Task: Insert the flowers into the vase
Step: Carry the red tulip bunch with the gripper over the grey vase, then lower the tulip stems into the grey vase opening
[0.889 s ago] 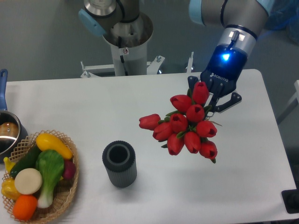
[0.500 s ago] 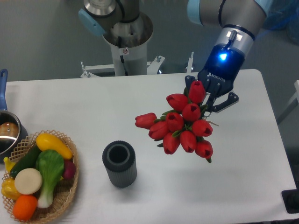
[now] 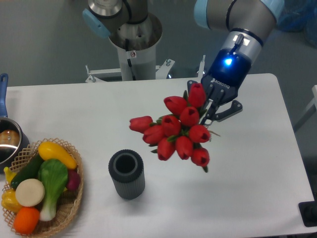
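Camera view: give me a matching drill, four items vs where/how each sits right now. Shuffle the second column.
Items:
1. flowers
2. vase
3. wicker basket
4. steel pot

States:
A. cut off by the left frame edge, blue handle pointing up
B. upright on the table, mouth empty
C. held in the gripper, off the table, right of the vase
D. bottom left, full of toy vegetables

Pairs: 1-C, 2-B, 3-D, 4-A

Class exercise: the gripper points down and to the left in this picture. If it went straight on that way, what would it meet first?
Beyond the flowers it carries, the gripper would probably meet bare table just right of the vase; depth is unclear.
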{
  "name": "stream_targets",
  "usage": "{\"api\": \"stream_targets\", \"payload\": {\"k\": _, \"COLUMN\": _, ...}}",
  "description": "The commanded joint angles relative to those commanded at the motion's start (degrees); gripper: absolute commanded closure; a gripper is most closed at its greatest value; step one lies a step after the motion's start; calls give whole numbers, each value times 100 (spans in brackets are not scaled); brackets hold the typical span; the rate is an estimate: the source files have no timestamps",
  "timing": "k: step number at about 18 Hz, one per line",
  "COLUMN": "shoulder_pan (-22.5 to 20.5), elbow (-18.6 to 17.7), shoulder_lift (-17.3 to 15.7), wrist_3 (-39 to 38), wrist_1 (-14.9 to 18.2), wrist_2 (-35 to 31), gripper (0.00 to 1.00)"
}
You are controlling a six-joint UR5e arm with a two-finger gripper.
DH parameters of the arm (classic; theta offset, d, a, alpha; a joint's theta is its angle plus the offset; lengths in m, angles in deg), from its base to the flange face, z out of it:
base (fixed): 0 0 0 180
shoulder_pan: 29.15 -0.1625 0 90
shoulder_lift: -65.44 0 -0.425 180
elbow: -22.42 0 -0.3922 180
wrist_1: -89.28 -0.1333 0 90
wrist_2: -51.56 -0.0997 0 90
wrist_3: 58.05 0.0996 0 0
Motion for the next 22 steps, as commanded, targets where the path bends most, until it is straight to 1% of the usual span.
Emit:
{"api": "stream_targets", "payload": {"k": 3, "shoulder_pan": 88, "elbow": -70, "shoulder_lift": 79, "wrist_3": 96, "wrist_1": -53, "wrist_2": 457, "gripper": 84}}
{"api": "stream_targets", "payload": {"k": 6, "shoulder_pan": 158, "elbow": -246, "shoulder_lift": 71, "wrist_3": 97, "wrist_1": -70, "wrist_2": 871, "gripper": 84}}
{"api": "stream_targets", "payload": {"k": 8, "shoulder_pan": 281, "elbow": -378, "shoulder_lift": 53, "wrist_3": 97, "wrist_1": -79, "wrist_2": 881, "gripper": 84}}
{"api": "stream_targets", "payload": {"k": 14, "shoulder_pan": 615, "elbow": -466, "shoulder_lift": 27, "wrist_3": 97, "wrist_1": -79, "wrist_2": 1003, "gripper": 84}}
{"api": "stream_targets", "payload": {"k": 18, "shoulder_pan": 694, "elbow": -466, "shoulder_lift": 70, "wrist_3": 105, "wrist_1": -79, "wrist_2": 1074, "gripper": 84}}
{"api": "stream_targets", "payload": {"k": 22, "shoulder_pan": 747, "elbow": -475, "shoulder_lift": 141, "wrist_3": 281, "wrist_1": -79, "wrist_2": 1276, "gripper": 84}}
